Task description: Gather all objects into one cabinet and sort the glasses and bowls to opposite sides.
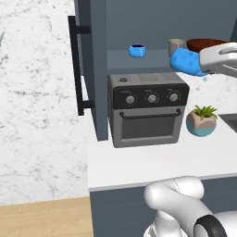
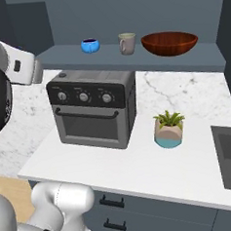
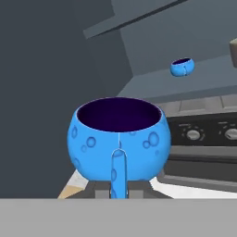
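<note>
We see the end effector (image 3: 118, 190) clamped on the handle of a bright-blue cup (image 3: 119, 139), carried in the air just in front of the open cabinet (image 1: 95, 69), level with its shelf (image 2: 133, 60). On that shelf a second blue cup (image 2: 90, 45) sits near the left end, the grey-beige tumbler (image 2: 127, 43) mid-shelf, the reddish-brown bowl (image 2: 169, 43) toward the right. Below, the toaster oven (image 2: 92, 109) stands on the table (image 2: 141, 169). We would keep the cup level and set it beside its twin, clear of the tumbler.

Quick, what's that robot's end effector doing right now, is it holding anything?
End effector: closed, holding a blue cup by its handle.
</note>
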{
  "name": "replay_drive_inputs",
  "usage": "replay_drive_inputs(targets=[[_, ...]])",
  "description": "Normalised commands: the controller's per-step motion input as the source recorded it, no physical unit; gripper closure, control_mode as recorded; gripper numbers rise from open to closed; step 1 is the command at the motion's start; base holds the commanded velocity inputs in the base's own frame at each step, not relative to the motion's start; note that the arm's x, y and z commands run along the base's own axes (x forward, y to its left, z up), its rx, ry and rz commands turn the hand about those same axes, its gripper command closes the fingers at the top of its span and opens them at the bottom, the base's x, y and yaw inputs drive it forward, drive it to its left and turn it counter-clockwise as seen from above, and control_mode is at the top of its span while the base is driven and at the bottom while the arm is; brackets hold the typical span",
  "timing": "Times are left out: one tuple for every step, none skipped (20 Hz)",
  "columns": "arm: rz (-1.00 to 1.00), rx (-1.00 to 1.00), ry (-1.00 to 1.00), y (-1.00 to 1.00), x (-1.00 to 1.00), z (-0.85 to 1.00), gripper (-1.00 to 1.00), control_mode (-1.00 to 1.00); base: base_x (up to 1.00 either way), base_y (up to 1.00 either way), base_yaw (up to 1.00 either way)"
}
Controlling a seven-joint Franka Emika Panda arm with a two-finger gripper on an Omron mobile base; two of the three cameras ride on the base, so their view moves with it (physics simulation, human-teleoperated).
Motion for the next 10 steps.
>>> replay_drive_inputs(targets=[[0.00,-0.02,0.00,-0.11,0.64,0.00,1.00,-1.00,0.00,0.00,0.00],[0.00,-0.07,0.00,-0.09,0.60,0.00,1.00,-1.00,0.00,0.00,0.00],[0.00,-0.11,0.00,-0.02,0.54,0.00,1.00,-1.00,0.00,0.00,0.00],[0.00,-0.15,-0.01,0.00,0.46,0.00,1.00,-1.00,0.00,0.00,0.00],[0.00,-0.21,-0.01,0.00,0.39,0.00,1.00,-1.00,0.00,0.00,0.00],[-0.01,-0.22,-0.03,0.00,0.38,0.00,1.00,-1.00,0.00,0.00,0.00],[-0.01,-0.24,-0.05,0.00,0.35,-0.06,1.00,-1.00,0.00,0.00,0.00],[-0.01,-0.26,-0.10,0.00,0.27,-0.05,1.00,-1.00,0.00,0.00,0.00],[-0.01,-0.27,-0.11,0.00,0.30,-0.01,1.00,-1.00,0.00,0.00,0.00],[-0.02,-0.23,-0.15,0.00,0.35,0.00,1.00,-1.00,0.00,0.00,0.00]])
